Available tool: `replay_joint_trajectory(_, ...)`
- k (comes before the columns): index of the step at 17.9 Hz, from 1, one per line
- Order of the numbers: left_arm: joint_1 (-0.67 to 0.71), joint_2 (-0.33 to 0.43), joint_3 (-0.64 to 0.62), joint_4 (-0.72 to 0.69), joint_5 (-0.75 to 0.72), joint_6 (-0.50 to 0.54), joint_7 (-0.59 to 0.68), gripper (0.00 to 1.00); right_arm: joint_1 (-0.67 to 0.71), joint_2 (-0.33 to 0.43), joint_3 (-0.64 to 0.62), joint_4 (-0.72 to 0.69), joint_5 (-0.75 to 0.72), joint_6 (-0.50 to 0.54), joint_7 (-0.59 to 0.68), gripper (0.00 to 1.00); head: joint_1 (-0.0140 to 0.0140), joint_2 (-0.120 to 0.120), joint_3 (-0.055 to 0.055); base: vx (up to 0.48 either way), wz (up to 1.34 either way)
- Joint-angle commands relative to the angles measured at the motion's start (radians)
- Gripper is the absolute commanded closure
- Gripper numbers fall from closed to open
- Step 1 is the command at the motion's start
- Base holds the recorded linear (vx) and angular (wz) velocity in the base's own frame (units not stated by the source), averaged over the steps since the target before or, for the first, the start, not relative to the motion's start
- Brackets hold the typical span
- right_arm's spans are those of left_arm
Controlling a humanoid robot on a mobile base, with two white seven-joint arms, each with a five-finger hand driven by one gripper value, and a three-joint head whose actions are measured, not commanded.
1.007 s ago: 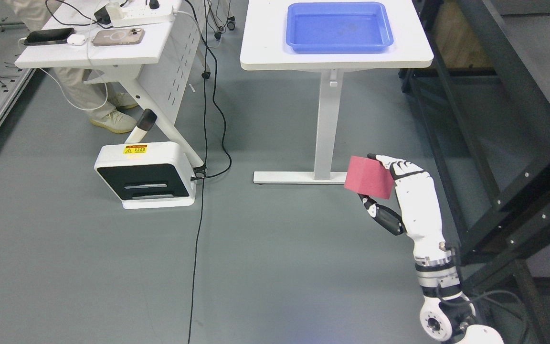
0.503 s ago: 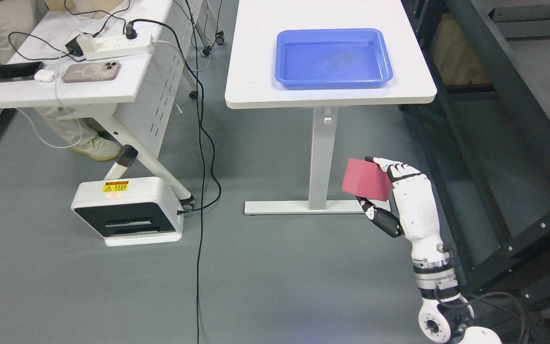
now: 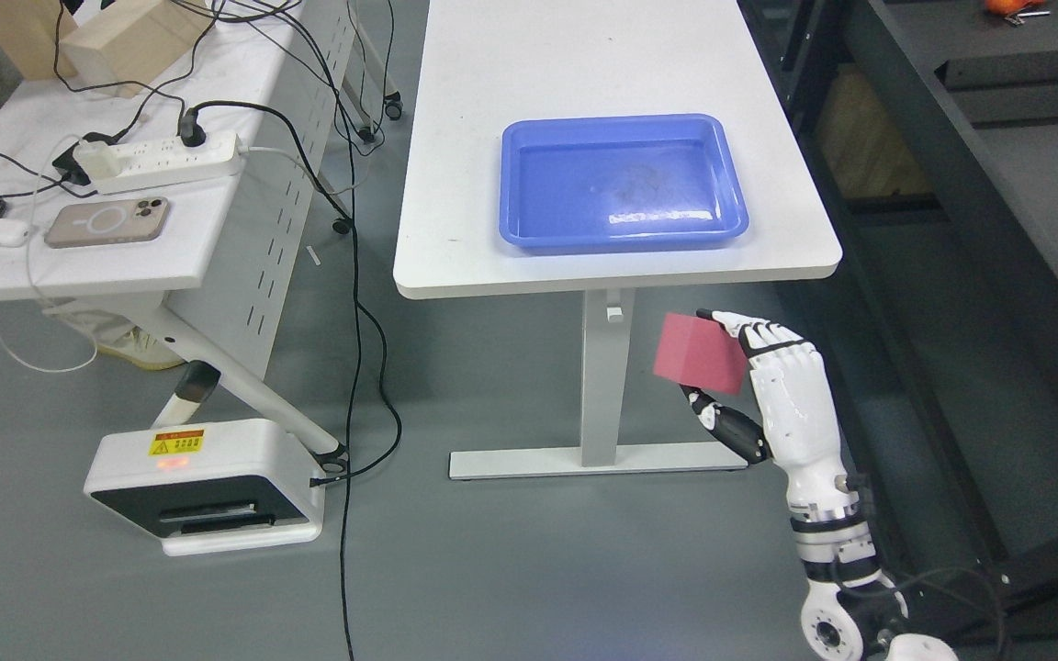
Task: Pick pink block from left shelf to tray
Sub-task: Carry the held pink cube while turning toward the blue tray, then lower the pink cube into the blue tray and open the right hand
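Robot's white right hand (image 3: 768, 386) grasps a pink foam-like cube (image 3: 702, 354) between fingers and thumb, low beside the near edge of the white table (image 3: 455, 184) bearing the blue plastic tray (image 3: 623, 234); rising carelessly could knock the cube against that edge.

White right hand (image 3: 782, 395) with black-jointed fingers (image 3: 749, 330); banded silver-black wrist, black cable.

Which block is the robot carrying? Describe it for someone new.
Find the white table holding the blue tray. Below its front right edge, the right hand grips the pink block in the air. It is the only pink thing in view.
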Motion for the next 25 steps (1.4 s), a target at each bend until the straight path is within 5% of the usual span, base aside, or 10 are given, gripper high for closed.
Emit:
replay_joint_trajectory(1,-0.029,0.017,0.0,-0.017,0.0,0.0,0.0,0.0,-0.003,-0.017,0.009,0.0,0.0,0.0,0.0,0.97,0.0,0.0,0.0,0.32,0.02)
replay_joint_trajectory(21,-0.029,0.017,0.0,-0.017,0.0,0.0,0.0,0.0,-0.051,-0.017,0.076,0.045,0.109,0.035,0.241,0.95,0.0,0.0,0.0,0.246,0.04)
replay_joint_trajectory(23,-0.029,0.017,0.0,-0.017,0.0,0.0,0.0,0.0,-0.052,-0.017,0.075,0.043,0.098,0.062,0.241,0.9,0.0,0.0,0.0,0.154,-0.01)
replay_joint_trajectory(25,-0.029,0.017,0.0,-0.017,0.0,0.0,0.0,0.0,-0.049,-0.017,0.073,0.043,0.085,0.096,0.243,0.73,0.0,0.0,0.0,0.149,-0.01)
